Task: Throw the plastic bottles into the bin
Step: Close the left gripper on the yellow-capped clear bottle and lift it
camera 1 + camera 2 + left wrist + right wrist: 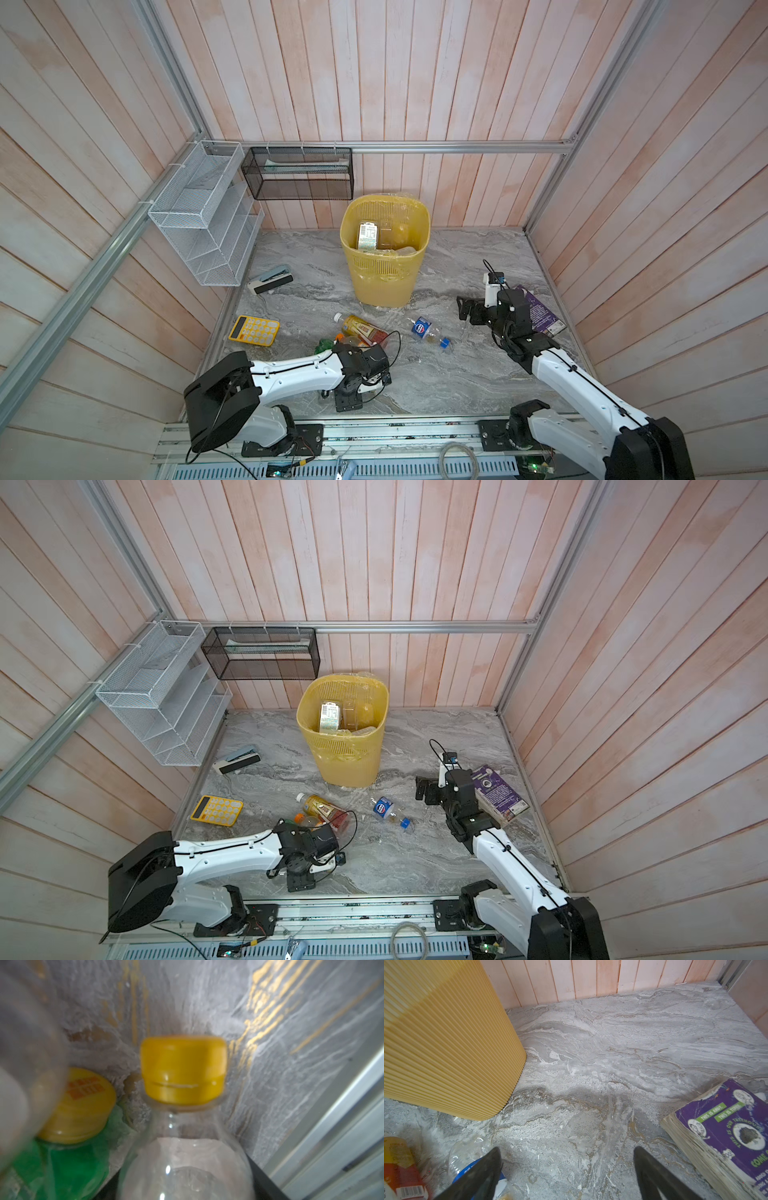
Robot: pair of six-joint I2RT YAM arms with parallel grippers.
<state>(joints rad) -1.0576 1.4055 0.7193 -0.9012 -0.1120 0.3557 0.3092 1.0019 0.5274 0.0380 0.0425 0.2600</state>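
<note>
Left gripper (358, 352): low over the bottle cluster at the front left of the marble table (457, 374). Its fingers are hidden under the wrist in both top views, so whether they have closed cannot be told.
Item in reach: clear bottle (184, 1167) with a yellow cap, lying on the table and filling the middle of the left wrist view, neck pointing away from the lens.
Neighbours: green bottle (68, 1165), also yellow-capped, just beside it; blurred clear bottle (25, 1043) nearer the lens; yellow-and-red-labelled bottle (362, 328) on the cluster's far side.
Step in hand (judged): grasping the clear bottle. Clamp the body below the shoulder rather than the slick neck, and gently, since thin plastic may dent and slip out. Lift straight up before swinging, so the green neighbour is not dragged along.
Right gripper (566, 1167): jaws wide apart with nothing between them, over bare marble between the bin and the purple book (735, 1138).
Blue-labelled bottle (428, 330): lying alone beside the right gripper, apart from the cluster.
Bin (386, 286): yellow, lined, upright at the back middle, with some items already inside.
Open room: bare marble runs from cluster to bin. The rim stands well above the bottles, so the carry needs height.
Edges: yellow calculator (254, 330) left of the cluster; stapler (272, 279) beyond it; white wire rack (203, 216) and black wire rack (299, 172) on the walls; front rail (374, 428) close behind the left arm.
</note>
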